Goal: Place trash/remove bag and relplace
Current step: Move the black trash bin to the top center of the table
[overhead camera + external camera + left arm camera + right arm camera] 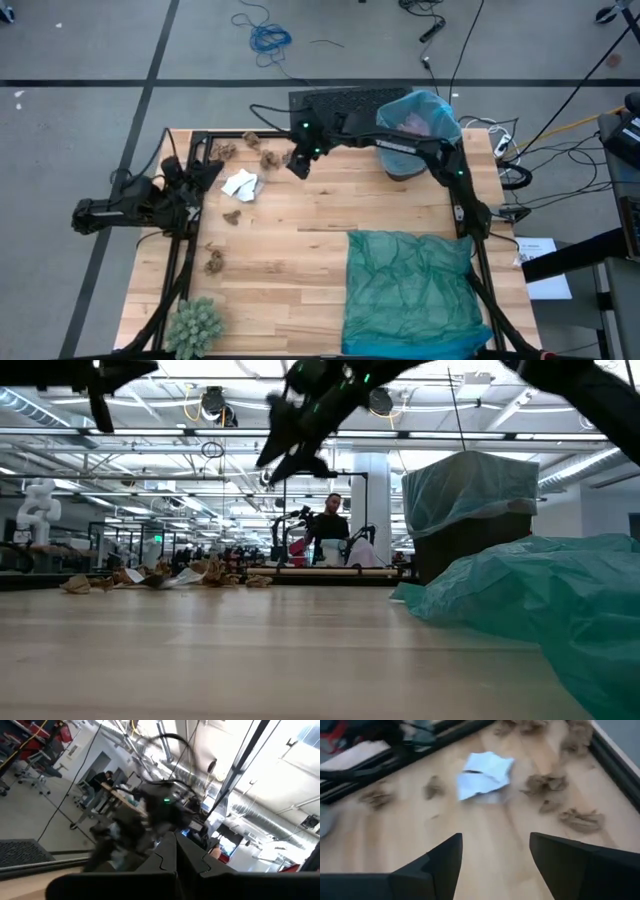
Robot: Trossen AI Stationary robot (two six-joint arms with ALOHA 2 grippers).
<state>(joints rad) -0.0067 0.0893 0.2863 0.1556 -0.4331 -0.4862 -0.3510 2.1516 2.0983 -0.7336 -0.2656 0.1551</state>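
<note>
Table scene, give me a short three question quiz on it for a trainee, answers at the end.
1. True or false: the right gripper hangs open above the table.
2. What lines the dark bin at the table's far edge?
A. the teal-green bag
B. the light blue bag
C. nothing
3. Fill in: the white paper scrap lies among brown ___ wads.

Key: 1 true. 2 B, the light blue bag; the teal-green bag lies spread on the table. 3 paper; the brown paper wads are scattered around it.
</note>
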